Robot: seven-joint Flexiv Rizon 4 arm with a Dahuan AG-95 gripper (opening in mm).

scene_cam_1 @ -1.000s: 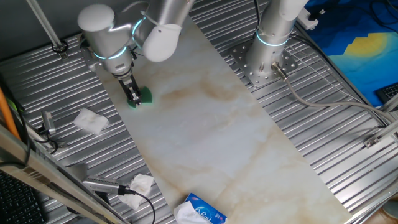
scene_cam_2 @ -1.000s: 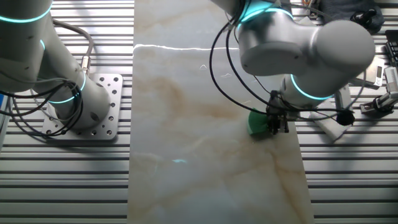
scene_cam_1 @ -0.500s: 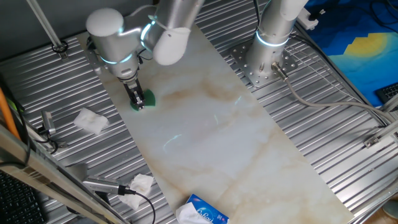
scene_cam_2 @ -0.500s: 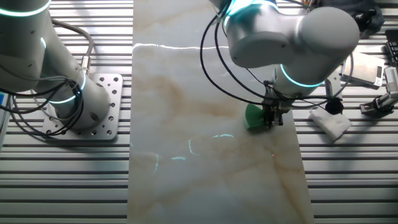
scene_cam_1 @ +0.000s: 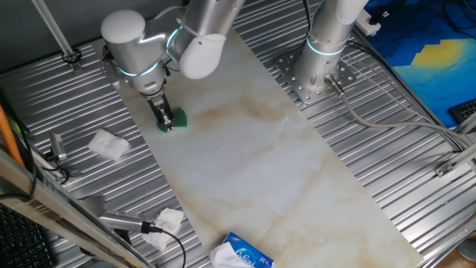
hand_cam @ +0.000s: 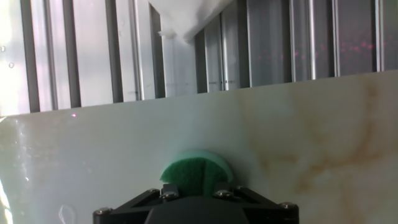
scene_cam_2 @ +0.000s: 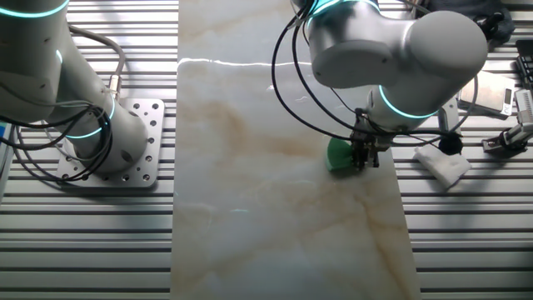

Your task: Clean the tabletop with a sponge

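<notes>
The green sponge (scene_cam_1: 176, 117) (scene_cam_2: 337, 155) (hand_cam: 196, 172) is pressed flat on the marble tabletop (scene_cam_1: 253, 149) (scene_cam_2: 275, 192) (hand_cam: 298, 130), close to its long edge by the ribbed metal. My gripper (scene_cam_1: 166, 122) (scene_cam_2: 363, 158) (hand_cam: 198, 186) points straight down and is shut on the sponge. In the hand view the sponge bulges out beyond the black jaws, squeezed between them. Faint brown veins run across the slab near the sponge.
A crumpled white tissue (scene_cam_1: 108, 144) (scene_cam_2: 443, 164) (hand_cam: 186, 15) lies on the ribbed metal just off the slab's edge. Another tissue (scene_cam_1: 166, 220) and a blue-and-white tissue pack (scene_cam_1: 242, 254) sit near the front. A second arm's base (scene_cam_1: 318, 74) (scene_cam_2: 104, 142) stands across the slab.
The gripper slid the sponge a short way along the slab over the past second, then held almost still in the last half second.
</notes>
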